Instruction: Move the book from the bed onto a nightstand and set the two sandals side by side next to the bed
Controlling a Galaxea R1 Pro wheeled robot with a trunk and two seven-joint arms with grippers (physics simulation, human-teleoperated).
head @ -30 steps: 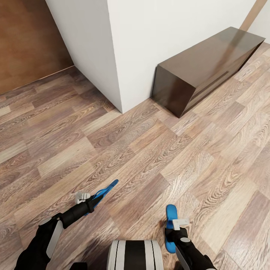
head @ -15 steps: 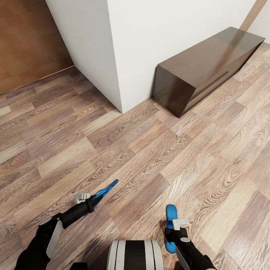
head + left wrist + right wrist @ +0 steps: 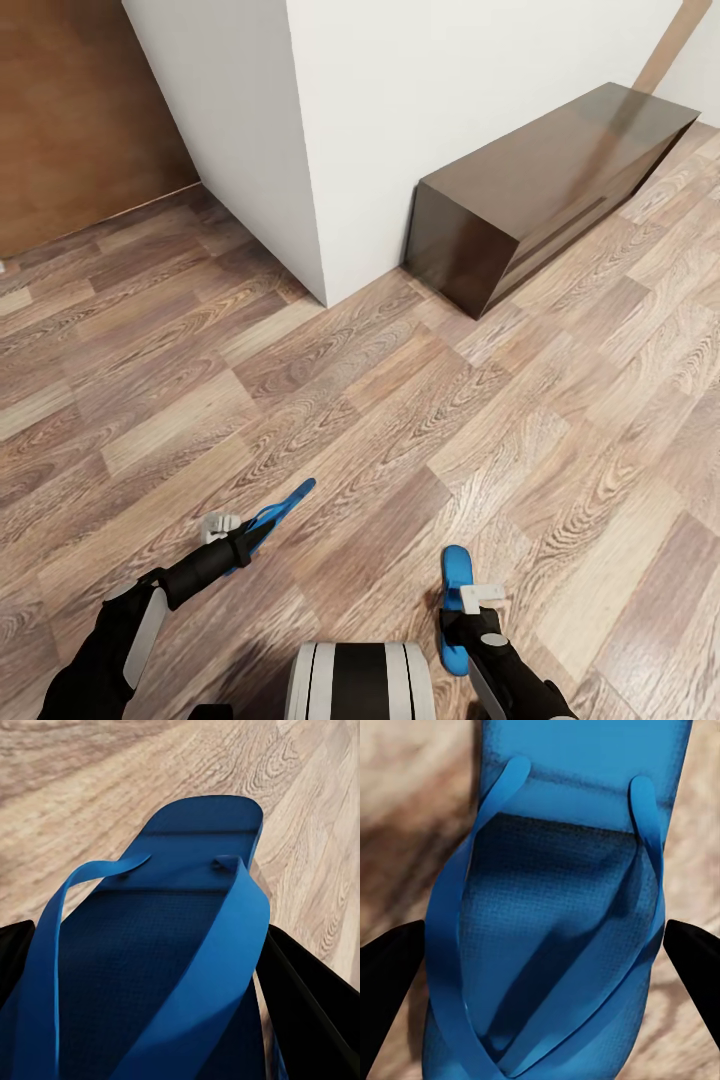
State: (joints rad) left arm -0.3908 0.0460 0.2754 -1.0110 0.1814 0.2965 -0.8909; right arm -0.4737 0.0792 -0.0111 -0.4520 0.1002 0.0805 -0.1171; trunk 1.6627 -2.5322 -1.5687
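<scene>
While each end effector grips one, both sandals project forward beyond the fingers.

floor: light brown wood-plank floor
walls: plain white wall corner jutting out
furniture: long low dark-brown glossy cabinet against the wall
door: tan wooden door, far left
</scene>
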